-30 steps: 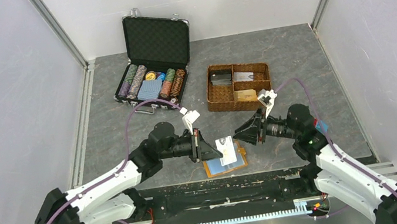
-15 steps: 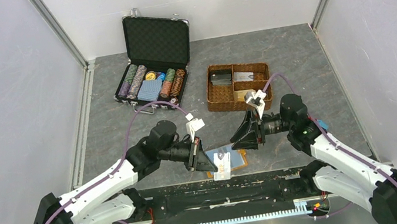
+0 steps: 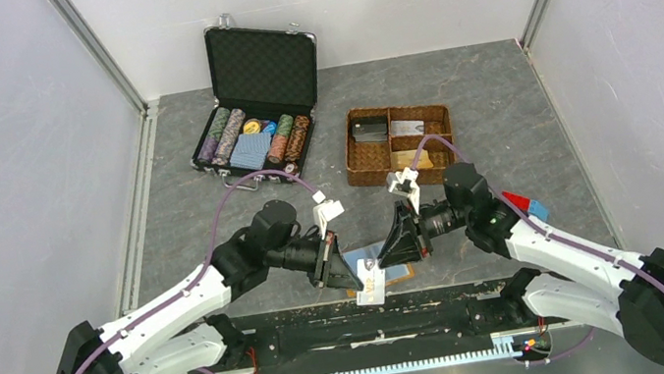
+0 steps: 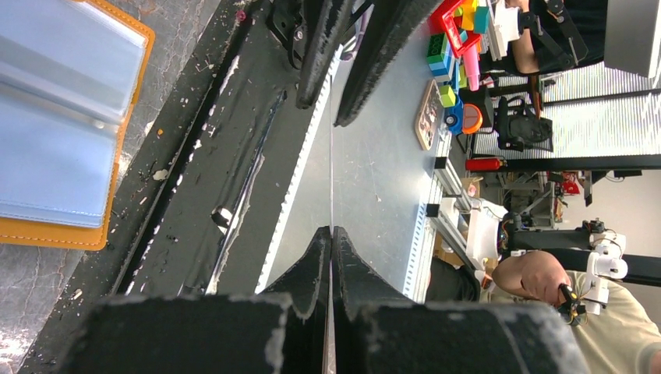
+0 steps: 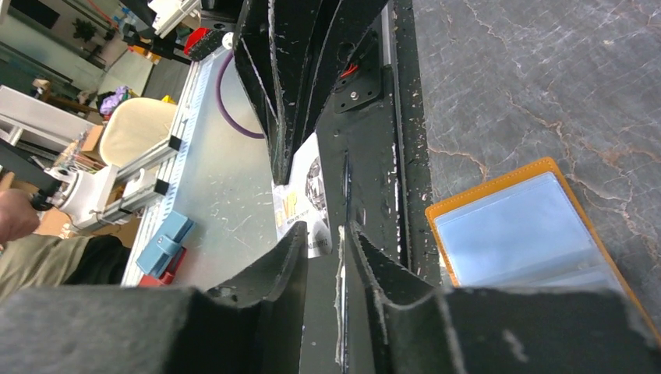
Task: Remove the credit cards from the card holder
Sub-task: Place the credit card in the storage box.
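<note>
The card holder (image 3: 403, 272) lies open at the table's near edge, orange with pale blue sleeves, partly hidden under both grippers. It also shows in the left wrist view (image 4: 54, 117) and in the right wrist view (image 5: 530, 226). My left gripper (image 3: 351, 271) is shut on a white credit card (image 3: 373, 280) and holds it above the holder's left end. In the left wrist view the gripper (image 4: 331, 230) pinches the card edge-on (image 4: 331, 156). My right gripper (image 3: 389, 250) is open with a narrow gap (image 5: 327, 230). It faces the white card (image 5: 305, 206), which is just beyond its fingertips.
A brown woven divided basket (image 3: 398, 143) with cards stands behind the right arm. An open black case (image 3: 255, 99) with poker chips and a blue deck stands at the back. A red-and-blue block (image 3: 521, 203) lies right of the right wrist. The black base rail (image 3: 369, 325) runs just below the holder.
My right gripper has moved left and down towards the card in the left gripper. My left gripper has carried the white card slightly nearer the table's edge.
</note>
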